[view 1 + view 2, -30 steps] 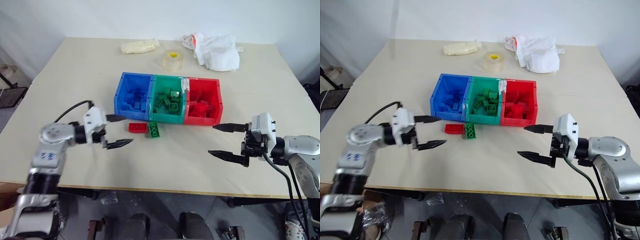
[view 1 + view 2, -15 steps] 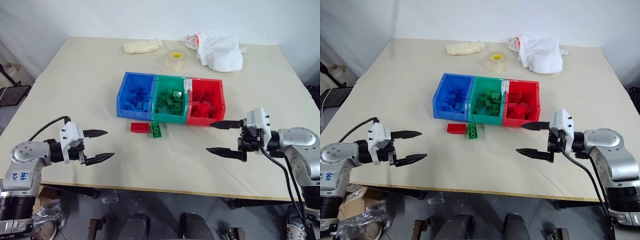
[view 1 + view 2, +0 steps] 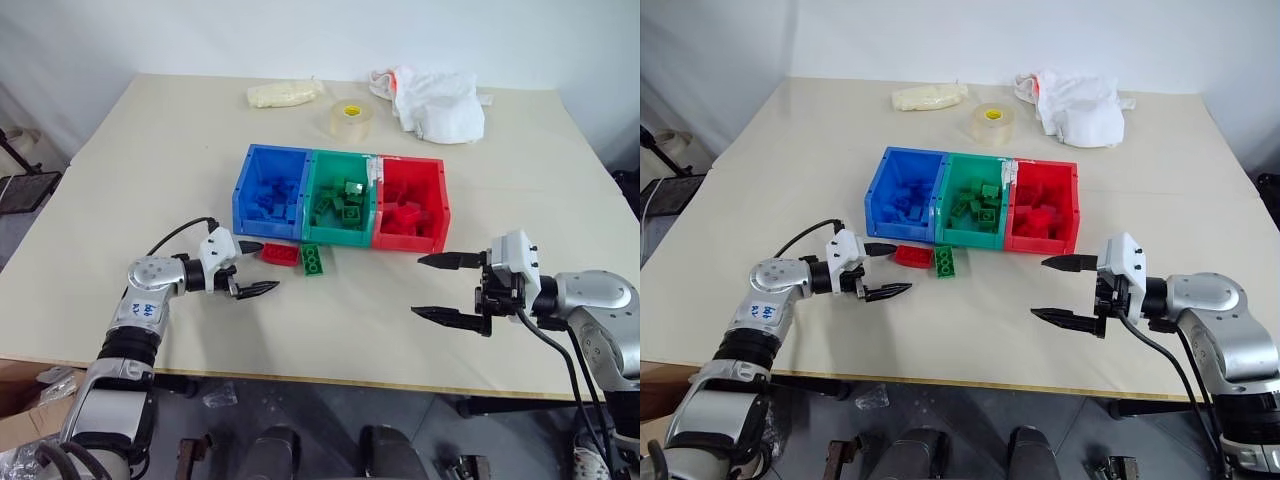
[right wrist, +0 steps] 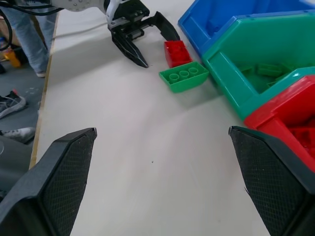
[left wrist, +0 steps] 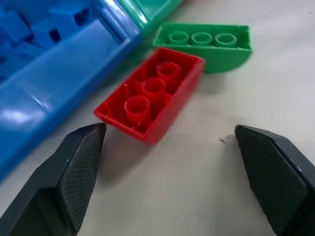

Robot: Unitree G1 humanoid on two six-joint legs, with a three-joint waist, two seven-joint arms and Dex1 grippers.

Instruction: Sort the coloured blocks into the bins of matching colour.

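A red brick (image 3: 279, 254) and a green brick (image 3: 312, 260) lie side by side on the table, just in front of the bins. The blue bin (image 3: 262, 228), green bin (image 3: 336, 235) and red bin (image 3: 404, 241) stand joined in a row, each holding several bricks of its own colour. My left gripper (image 3: 270, 266) is open just left of the red brick, its fingers pointing at it. The left wrist view shows the red brick (image 5: 150, 98) right ahead of the spread fingertips (image 5: 83, 147), touching the left one. My right gripper (image 3: 415, 286) hangs open and empty, right of the bricks.
A clear tape roll (image 3: 347, 118), a crumpled white cloth (image 3: 435, 100) and a pale bag (image 3: 285, 93) lie at the table's far side. A person's legs (image 4: 24, 34) stand beyond the table's near edge.
My left gripper has swung forward and to the right from the table's near left, up to the red brick, staying open. The right gripper has held its place.
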